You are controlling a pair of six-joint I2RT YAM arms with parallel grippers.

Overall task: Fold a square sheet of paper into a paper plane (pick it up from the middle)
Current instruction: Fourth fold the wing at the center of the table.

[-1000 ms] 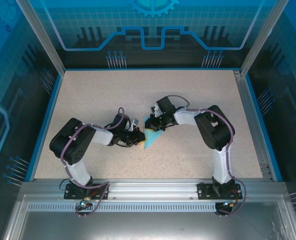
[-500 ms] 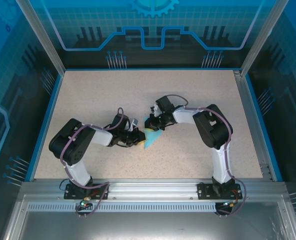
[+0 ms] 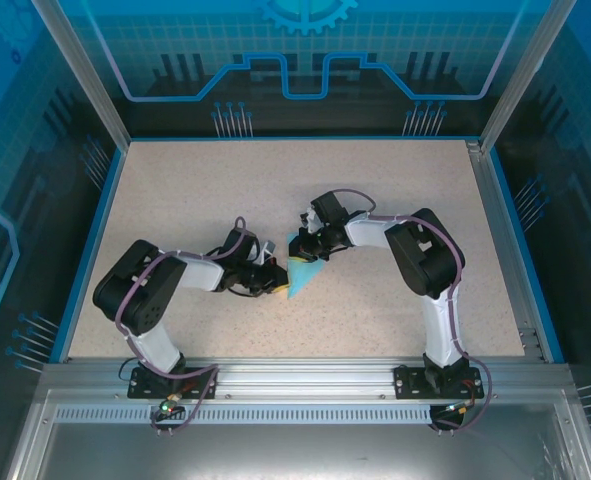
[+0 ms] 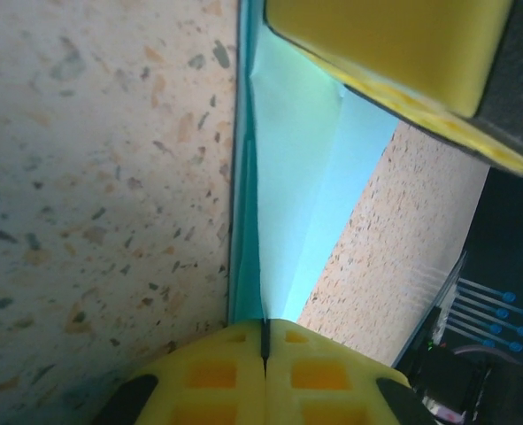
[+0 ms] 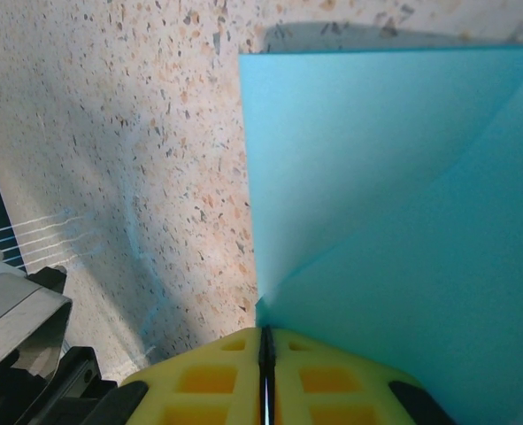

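We're looking into a robotics lab cell here: a speckled table (image 3: 375, 190) edged in blue, fenced by aluminium posts (image 3: 80, 75) and see-through panels (image 3: 175, 50) printed with a gear (image 3: 305, 12) and circuit-line graphics. Along the table's near edge runs a slotted aluminium rail (image 3: 305, 378), and there are the left arm (image 3: 140, 300) and right arm (image 3: 425, 255) bolted to it side by side, purple cables (image 3: 462, 330) trailing down to their bases.

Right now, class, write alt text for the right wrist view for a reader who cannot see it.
A folded light blue paper sheet, creased diagonally, rests on a speckled table. The right arm's yellow jaws, slightly open, sit at its edge at the frame's bottom.
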